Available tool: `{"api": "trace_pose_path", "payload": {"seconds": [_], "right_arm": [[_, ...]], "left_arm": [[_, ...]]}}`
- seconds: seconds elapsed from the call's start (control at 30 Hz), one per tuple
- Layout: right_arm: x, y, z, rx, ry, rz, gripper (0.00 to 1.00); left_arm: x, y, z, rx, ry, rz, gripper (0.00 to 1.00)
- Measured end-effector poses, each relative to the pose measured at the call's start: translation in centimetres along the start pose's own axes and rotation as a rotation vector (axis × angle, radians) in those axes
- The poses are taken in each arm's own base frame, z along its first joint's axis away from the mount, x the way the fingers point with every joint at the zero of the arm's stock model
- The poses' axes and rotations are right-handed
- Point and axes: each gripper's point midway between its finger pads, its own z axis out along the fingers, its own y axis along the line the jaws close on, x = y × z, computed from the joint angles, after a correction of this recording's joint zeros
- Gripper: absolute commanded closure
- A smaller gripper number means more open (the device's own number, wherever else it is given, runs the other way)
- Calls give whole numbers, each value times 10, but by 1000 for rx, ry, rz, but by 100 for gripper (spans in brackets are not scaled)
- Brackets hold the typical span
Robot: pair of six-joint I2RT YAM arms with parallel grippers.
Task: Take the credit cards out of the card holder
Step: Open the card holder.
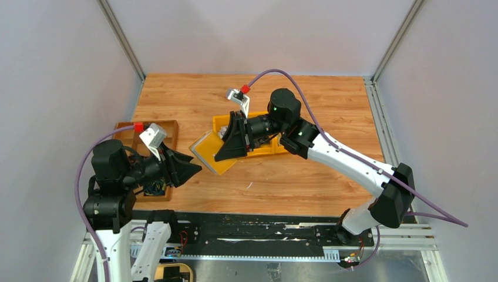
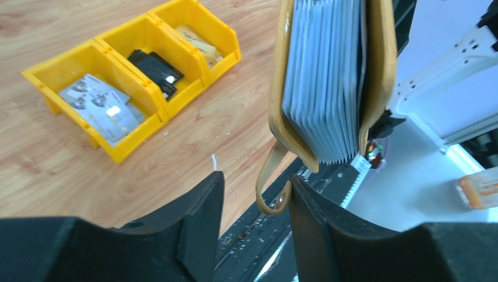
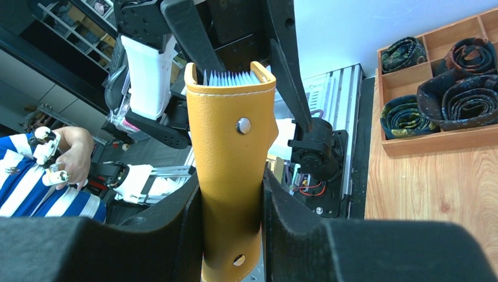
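right fingers: the right gripper [image 3: 232, 176] is clamped on the lower body of the card holder [image 3: 229, 117], with the stud face toward its camera.
left fingers: the left gripper [image 2: 255, 188] stands apart and grips nothing. Its tips flank the holder's open end.
strap: the loose strap [image 2: 271, 176] hangs between the left tips. I cannot tell whether it touches them.
holder position: it is held in the air between the two arms, left of centre, with its open end toward the left arm.
pockets: the grey pleats are fanned open. I cannot tell whether any card sits in them.
done (judged): the yellow bins [image 2: 141, 132] hold grey cards [image 2: 100, 106] and black cards [image 2: 154, 66], so several cards appear to be out.
left (judged): check the pleats and pull any card that remains.
edges: the pleat edges are thin and closely packed, and the strap could snag a finger.
room: the table [image 1: 282, 182] shows bare wood near and right of the holder. The bins lie just beyond the right gripper. The brown tray [image 3: 411, 144] of rolled ties [image 3: 458, 97] sits under the left arm.
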Motion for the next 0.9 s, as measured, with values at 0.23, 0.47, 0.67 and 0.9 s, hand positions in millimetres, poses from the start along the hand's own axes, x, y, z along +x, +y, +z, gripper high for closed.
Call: {"api": "trace_pose_path", "payload": {"seconds": [0.23, 0.47, 0.67, 0.9], "right_arm": [[3, 6, 1, -29, 16, 2, 95], [3, 12, 0, -57, 25, 5, 94], [5, 14, 0, -68, 30, 7, 93], [9, 14, 1, -85, 48, 35, 93]], "left_arm": [[0, -5, 6, 84, 32, -42, 77], [0, -17, 6, 160, 37, -41, 79], [-1, -27, 3, 214, 28, -20, 46], [-1, -37, 0, 279, 27, -6, 86]]}}
